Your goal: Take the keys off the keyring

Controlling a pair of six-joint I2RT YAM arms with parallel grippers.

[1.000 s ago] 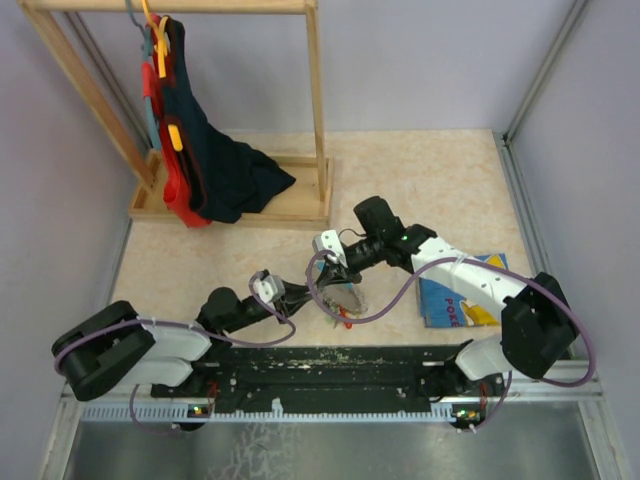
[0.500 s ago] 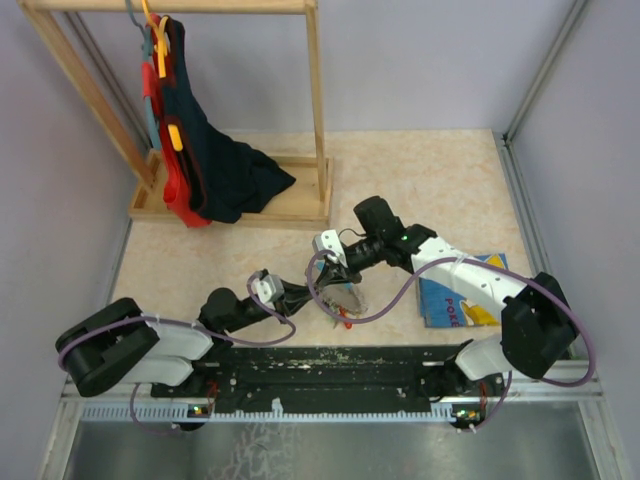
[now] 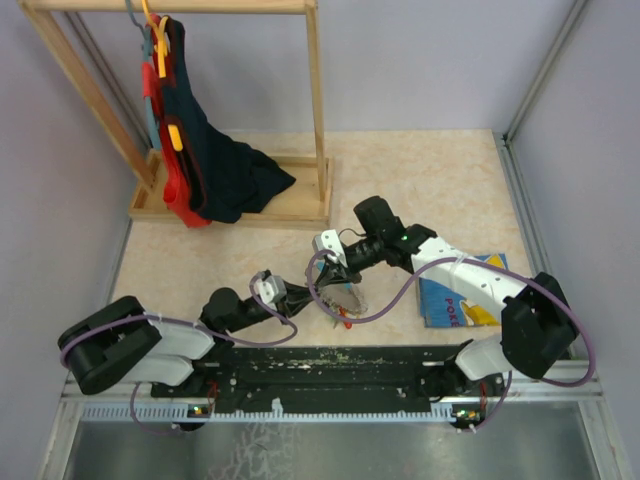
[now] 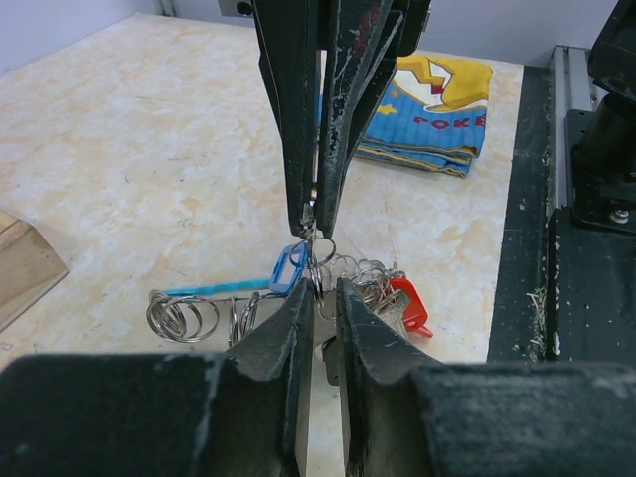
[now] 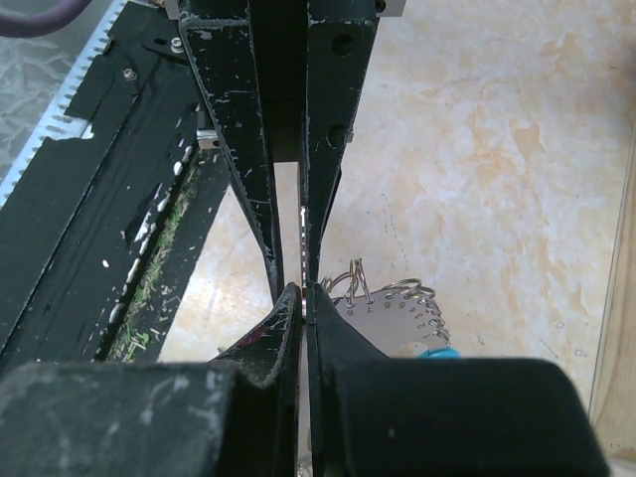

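The keyring (image 4: 320, 260) is a small silvery ring held between my grippers, well above the table near its front edge. A blue thing (image 4: 287, 270) and a red thing lie on the table beneath it, beside loose rings (image 4: 184, 316) and a light-blue strap (image 4: 214, 290). My right gripper (image 4: 312, 221) comes down from above, shut on the small ring. My left gripper (image 4: 320, 290) meets it from the left, jaws nearly together on a flat silvery key (image 4: 331, 350). In the right wrist view a numbered silver plate (image 5: 397, 320) carries several rings. From above, both grippers (image 3: 305, 296) (image 3: 343, 287) meet at the keyring (image 3: 346, 312).
A blue picture book (image 3: 460, 292) lies to the right, under the right arm. A wooden clothes rack (image 3: 235, 205) with dark and red garments stands at the back left. The black base rail (image 3: 330, 365) runs along the near edge, close to the keys.
My left gripper's jaws have drawn closer together and its arm has edged slightly right towards the keyring. The right gripper has not moved.
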